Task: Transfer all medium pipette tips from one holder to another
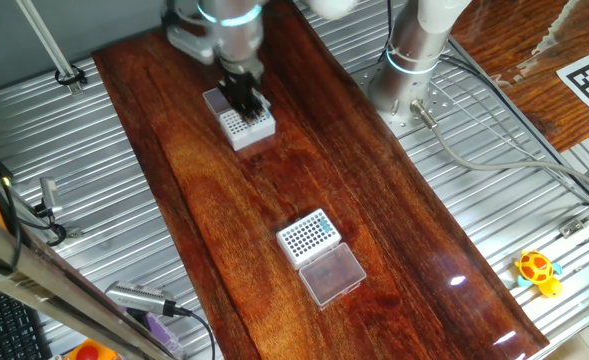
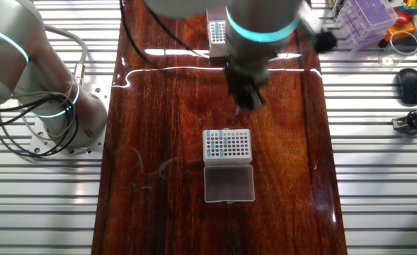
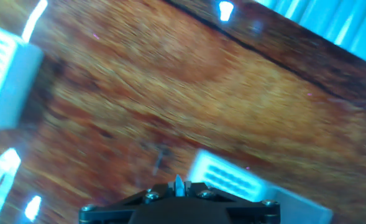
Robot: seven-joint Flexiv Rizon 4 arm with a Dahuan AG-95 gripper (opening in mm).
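Observation:
My gripper (image 1: 242,97) is shut on a teal medium pipette tip (image 3: 179,182), which stands between the jaws in the hand view. It hangs high over the board near the white rack with bold dark holes (image 1: 247,126), whose clear lid (image 2: 229,184) lies beside it. In the other fixed view the gripper (image 2: 247,98) is just beyond that rack (image 2: 227,144), which holds several teal tips. The fine-dotted rack (image 1: 307,236), with teal dots on it, sits farther down the board with its frosted lid (image 1: 332,274); it also shows in the other fixed view (image 2: 217,32). The hand view is blurred.
The racks sit on a dark wooden board (image 1: 374,200) on a slatted metal table. The arm's base (image 1: 414,60) and cables stand beside the board. A yellow toy (image 1: 537,270) and a purple rack (image 2: 367,18) lie off the board.

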